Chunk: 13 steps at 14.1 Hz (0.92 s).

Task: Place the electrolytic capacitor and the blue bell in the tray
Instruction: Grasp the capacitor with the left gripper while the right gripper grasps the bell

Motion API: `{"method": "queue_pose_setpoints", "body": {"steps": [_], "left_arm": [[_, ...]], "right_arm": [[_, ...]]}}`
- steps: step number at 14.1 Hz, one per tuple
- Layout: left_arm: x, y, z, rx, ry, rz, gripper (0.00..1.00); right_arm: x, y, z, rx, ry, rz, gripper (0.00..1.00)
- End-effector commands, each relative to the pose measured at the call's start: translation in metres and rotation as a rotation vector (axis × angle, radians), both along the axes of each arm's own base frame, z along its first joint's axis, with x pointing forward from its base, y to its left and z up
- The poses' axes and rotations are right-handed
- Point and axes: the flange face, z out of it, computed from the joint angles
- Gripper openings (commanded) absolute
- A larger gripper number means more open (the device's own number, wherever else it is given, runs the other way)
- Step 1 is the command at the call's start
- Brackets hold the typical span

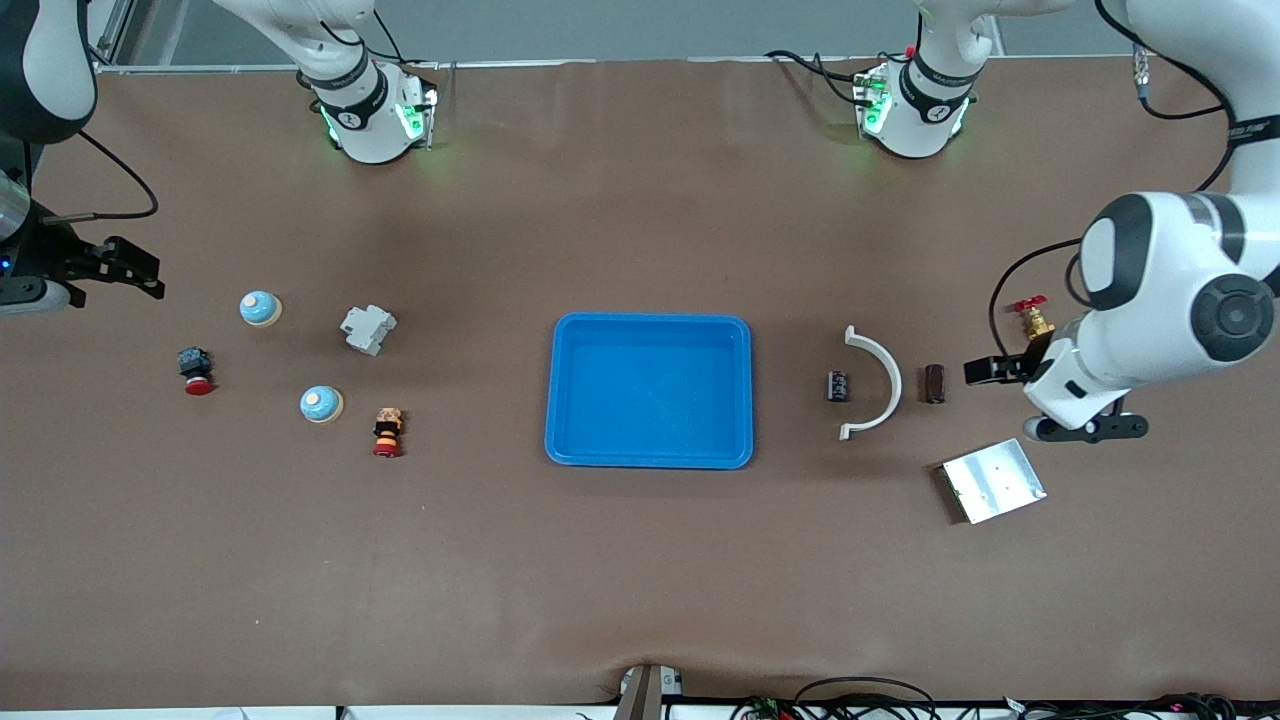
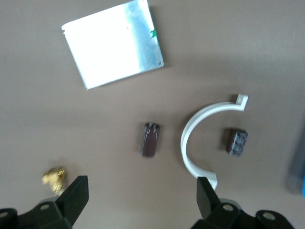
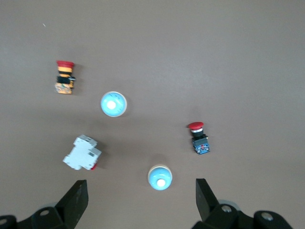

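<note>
Risk, capacitor: two dark cylinders flank the white curved plastic bracket [image 1: 878,383]; the brown one [image 1: 934,384] could be mistaken for the black electrolytic capacitor [image 1: 838,386].
Risk, bell: two identical blue dome bells [image 1: 260,308] [image 1: 321,403]; either may roll.
Blue plastic tray [image 1: 649,390]: mid-table, capacitor at its 3 o'clock, bells at 9 o'clock.
Left gripper [image 2: 140,200]: wide open, empty, above the brown cylinder.
Right gripper [image 3: 140,200]: wide open, empty, above the bells.
</note>
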Motion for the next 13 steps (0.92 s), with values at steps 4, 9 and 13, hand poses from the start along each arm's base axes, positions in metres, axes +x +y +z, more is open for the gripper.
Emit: {"method": "queue_pose_setpoints", "body": {"steps": [4, 9, 13], "left_arm": [[-0.017, -0.012, -0.059, 0.041, -0.051, -0.090, 1.00], [-0.035, -0.012, -0.106, 0.036, -0.045, -0.098, 1.00], [-0.049, -0.011, -0.132, 0.030, -0.035, -0.097, 1.00]], "right_arm": [[-0.031, -0.014, -0.047, -0.018, -0.012, 0.025, 1.00], [-0.051, -0.024, -0.088, -0.020, -0.027, 0.025, 1.00], [-0.066, -0.027, -0.124, -0.020, -0.042, 0.010, 1.00]]}}
